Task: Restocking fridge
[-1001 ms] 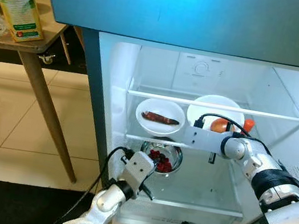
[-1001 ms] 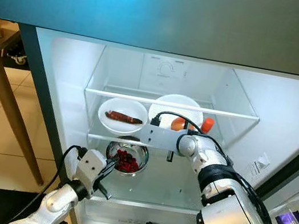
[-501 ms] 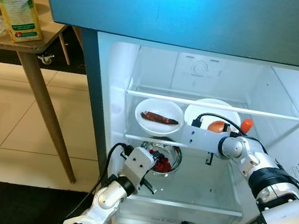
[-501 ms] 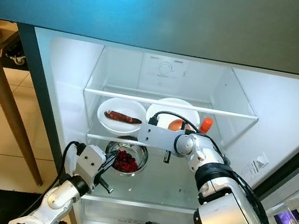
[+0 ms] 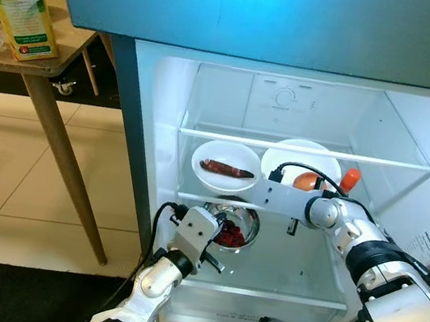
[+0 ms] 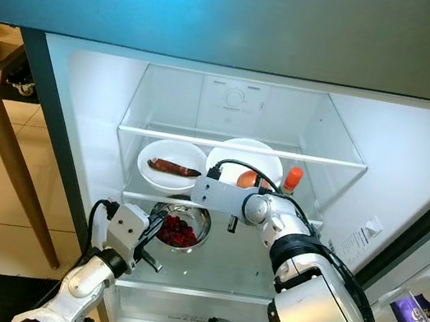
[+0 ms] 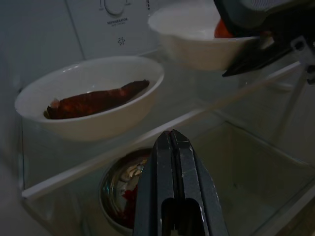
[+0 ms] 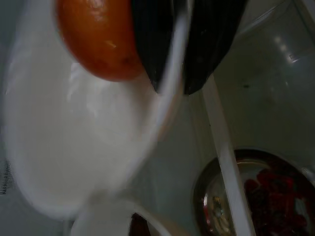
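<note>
- The step in hand appears to be the placing of the large white bowl (image 5: 303, 158) on the middle glass shelf (image 5: 308, 150) of the fridge (image 5: 156, 117), at the centre of the frame.
- The right gripper (image 8: 170, 46) is clenched on the rim of this bowl, one black finger inside and one outside (the wrist view shows it clearly). An orange round fruit (image 8: 96, 44) lies inside the bowl, just beside the inner finger.
- The left gripper (image 7: 171, 182) has its fingers pressed together and holds nothing; it hovers at the lower left of the fridge opening, near the steel bowl of red food (image 5: 230, 226).
- A small white bowl with a dark sausage (image 5: 225, 165) stands left of the large one, close to it.
- Next, the right gripper probably needs to let go of the rim and draw back without dragging the bowl.
- Compared with one second ago, the large bowl and the right gripper sit slightly more to the left, nearer to the small bowl; the left gripper is a little higher and closer to the steel bowl (the camera has also shifted somewhat).
</note>
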Robot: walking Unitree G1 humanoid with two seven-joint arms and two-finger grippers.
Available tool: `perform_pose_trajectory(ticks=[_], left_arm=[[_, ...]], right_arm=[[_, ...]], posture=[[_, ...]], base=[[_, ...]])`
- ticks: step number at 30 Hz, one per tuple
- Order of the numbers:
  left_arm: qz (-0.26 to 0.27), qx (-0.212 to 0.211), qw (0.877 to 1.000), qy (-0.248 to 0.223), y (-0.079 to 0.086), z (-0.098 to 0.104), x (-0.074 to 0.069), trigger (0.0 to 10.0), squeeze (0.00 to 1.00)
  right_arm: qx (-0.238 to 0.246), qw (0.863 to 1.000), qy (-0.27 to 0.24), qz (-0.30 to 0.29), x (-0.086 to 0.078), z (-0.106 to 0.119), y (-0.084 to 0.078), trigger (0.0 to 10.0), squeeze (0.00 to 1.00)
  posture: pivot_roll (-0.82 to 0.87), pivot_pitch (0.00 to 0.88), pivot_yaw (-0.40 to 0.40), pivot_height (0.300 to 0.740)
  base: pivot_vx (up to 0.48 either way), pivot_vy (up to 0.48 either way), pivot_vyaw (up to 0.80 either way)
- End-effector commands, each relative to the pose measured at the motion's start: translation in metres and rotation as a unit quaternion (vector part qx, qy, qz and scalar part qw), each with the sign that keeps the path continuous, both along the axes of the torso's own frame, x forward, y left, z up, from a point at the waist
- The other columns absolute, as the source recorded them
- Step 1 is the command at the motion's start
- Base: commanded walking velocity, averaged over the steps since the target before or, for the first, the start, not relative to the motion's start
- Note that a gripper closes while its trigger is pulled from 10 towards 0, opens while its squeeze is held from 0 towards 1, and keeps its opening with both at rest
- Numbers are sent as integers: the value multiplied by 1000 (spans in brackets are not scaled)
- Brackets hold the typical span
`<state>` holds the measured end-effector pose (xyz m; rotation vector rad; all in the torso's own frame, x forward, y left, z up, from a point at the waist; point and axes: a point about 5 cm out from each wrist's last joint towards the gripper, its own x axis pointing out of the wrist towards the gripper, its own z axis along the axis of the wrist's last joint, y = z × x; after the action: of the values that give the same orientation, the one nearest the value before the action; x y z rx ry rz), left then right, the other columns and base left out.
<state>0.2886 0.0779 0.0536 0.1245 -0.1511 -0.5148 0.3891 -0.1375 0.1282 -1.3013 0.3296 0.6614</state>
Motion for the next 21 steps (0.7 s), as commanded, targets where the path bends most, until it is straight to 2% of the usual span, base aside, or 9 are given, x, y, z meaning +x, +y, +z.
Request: perform_pose_trajectory(ticks=[1, 4, 5, 6, 7, 8, 9, 14, 21], left_arm=[[1, -10, 1000, -20, -3, 9, 3, 10000, 0], [1, -10, 1000, -21, -3, 9, 4, 10000, 0], [1, -10, 1000, -21, -3, 9, 4, 10000, 0], [1, -10, 1000, -22, -3, 9, 4, 10000, 0], [1, -10, 1000, -22, -3, 9, 4, 10000, 0], [1, -10, 1000, -22, -3, 9, 4, 10000, 0], [0, -9, 1000, -22, -3, 9, 4, 10000, 0], [-2, -7, 1000, -23, -4, 9, 4, 10000, 0], [-5, -3, 1000, -23, -5, 9, 4, 10000, 0]], right_arm=[[-2, 1000, -24, -2, 4, 8, 2, 10000, 1000], [-1, 999, -40, -8, 6, 12, 2, 10000, 984], [0, 999, -49, -10, 8, 14, 2, 10000, 941], [-1, 998, -57, -11, 9, 17, 2, 10000, 843], [-1, 998, -57, -11, 9, 17, 2, 10000, 843], [-1, 998, -62, -11, 9, 18, 2, 10000, 541], [1, 998, -68, -10, 10, 20, 3, 10000, 24], [14, 995, -95, 1, 12, 28, 7, 10000, 0], [8, 997, -76, 27, 8, 20, 10, 10000, 0]], posture=[[-100, 6, -45, 550], [-98, 6, -46, 550], [-98, 6, -46, 550], [-98, 6, -46, 550], [-98, 6, -46, 550], [-98, 6, -46, 550], [-98, 6, -46, 550], [-100, 2, -45, 550], [-99, 0, -43, 550]], base=[[0, 0, 0], [0, 0, 0], [0, 0, 0], [0, 0, 0], [0, 0, 0], [0, 0, 0], [0, 0, 0], [0, 0, 0], [0, 0, 0]])
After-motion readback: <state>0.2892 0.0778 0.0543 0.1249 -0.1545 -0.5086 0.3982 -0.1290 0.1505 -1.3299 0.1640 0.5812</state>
